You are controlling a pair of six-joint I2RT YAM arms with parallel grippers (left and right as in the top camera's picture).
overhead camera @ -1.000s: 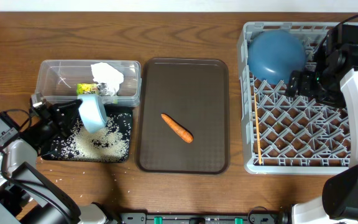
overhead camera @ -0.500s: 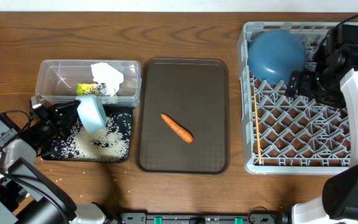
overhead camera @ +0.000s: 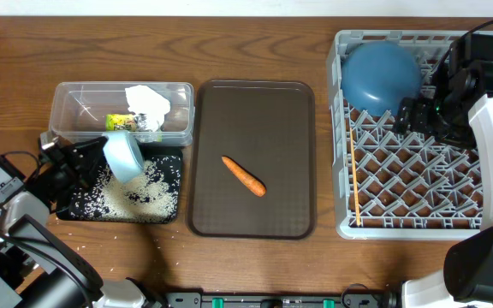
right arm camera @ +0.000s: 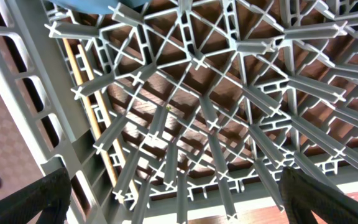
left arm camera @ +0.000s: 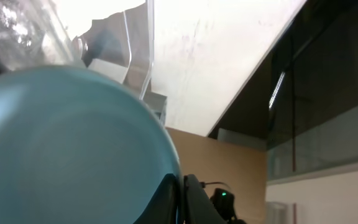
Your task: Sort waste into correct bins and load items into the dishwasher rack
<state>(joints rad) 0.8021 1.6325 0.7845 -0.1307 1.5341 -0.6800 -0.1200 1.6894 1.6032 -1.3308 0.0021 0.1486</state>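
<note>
Pale blue bowl [overhead camera: 125, 157] is clamped in the left gripper [overhead camera: 101, 157], tipped on its side between the jaws. White rice grains [overhead camera: 139, 195] lie scattered on the black tray [overhead camera: 171, 156] just beneath them. The right gripper [right arm camera: 173, 180] hangs over the dishwasher rack [overhead camera: 418, 188] with its jaws spread wide, holding nothing. The dark blue bowl [overhead camera: 382, 75] is near its fingertips, the chopsticks [right arm camera: 87, 87] are off to one side, and the carrot [overhead camera: 244, 175] is well apart from both grippers.
</note>
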